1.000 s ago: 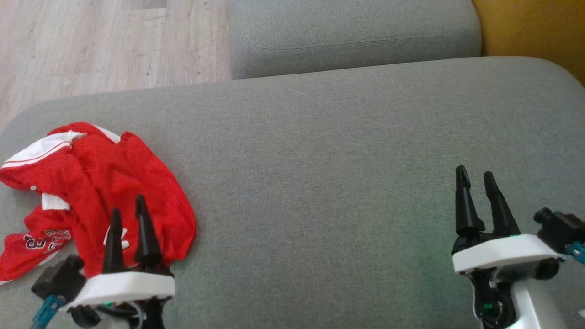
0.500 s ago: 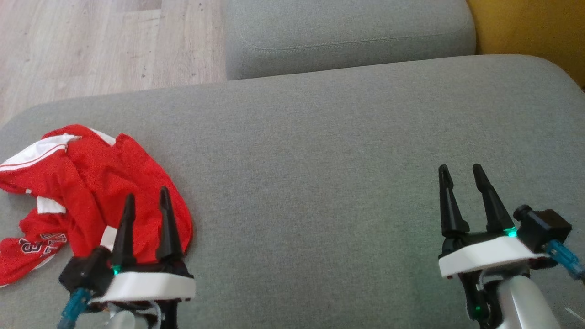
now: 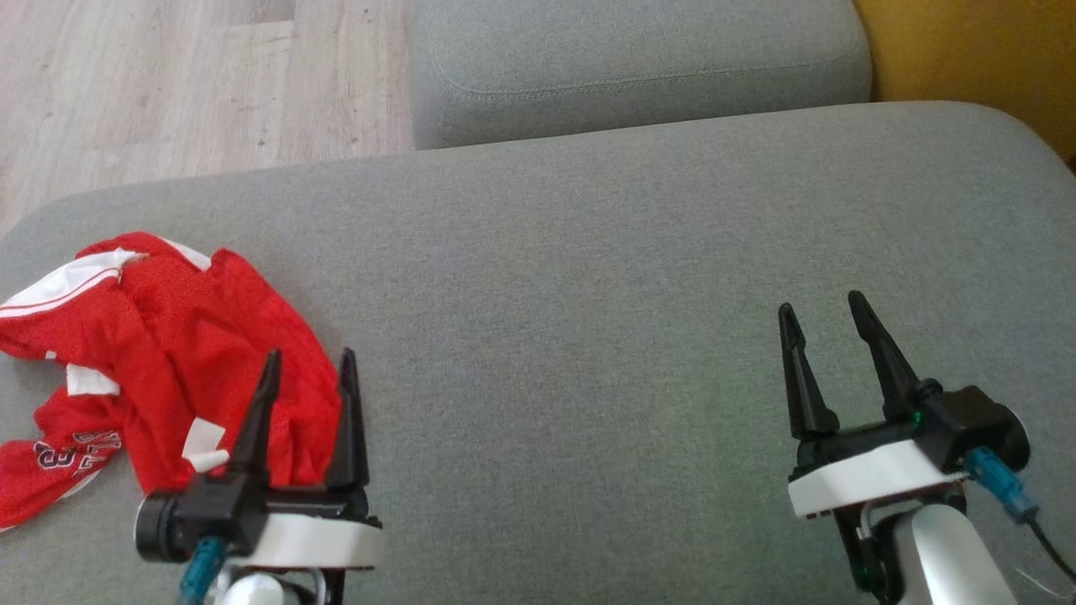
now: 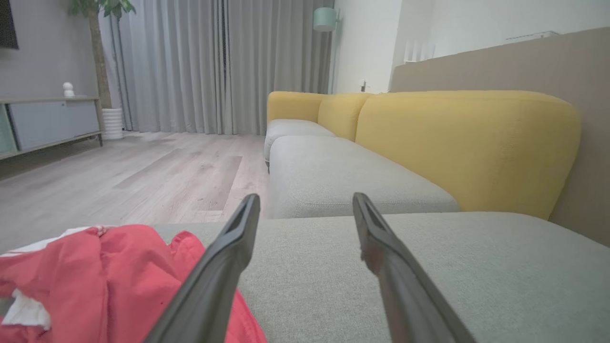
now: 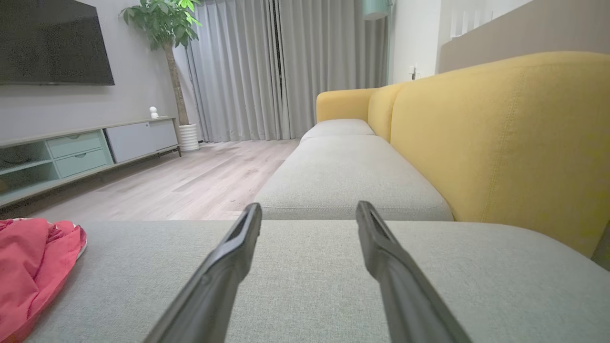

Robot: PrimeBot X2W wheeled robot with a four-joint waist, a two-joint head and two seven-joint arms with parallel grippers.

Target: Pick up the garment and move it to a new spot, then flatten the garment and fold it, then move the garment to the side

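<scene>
A crumpled red garment (image 3: 160, 353) with white trim and lettering lies in a heap at the left end of the grey seat cushion (image 3: 588, 277). My left gripper (image 3: 309, 357) hovers open over the heap's right edge, nothing between its fingers. In the left wrist view the garment (image 4: 105, 276) sits low at the left, beside the open left gripper (image 4: 305, 200). My right gripper (image 3: 822, 304) stands open over bare cushion at the right, far from the cloth. In the right wrist view my right gripper (image 5: 309, 208) is open and the garment (image 5: 33, 267) shows at the far left.
A second grey cushion (image 3: 639, 67) adjoins the far edge, with wooden floor (image 3: 168, 84) beyond at the left. The yellow backrest (image 3: 975, 59) runs along the right side. A grey TV cabinet (image 5: 86, 147) and a potted plant (image 5: 162, 28) stand across the room.
Both grippers have turned and shifted: the left one to the right toward the garment's right edge, the right one to the left. The garment lies as before. Both stayed open.
</scene>
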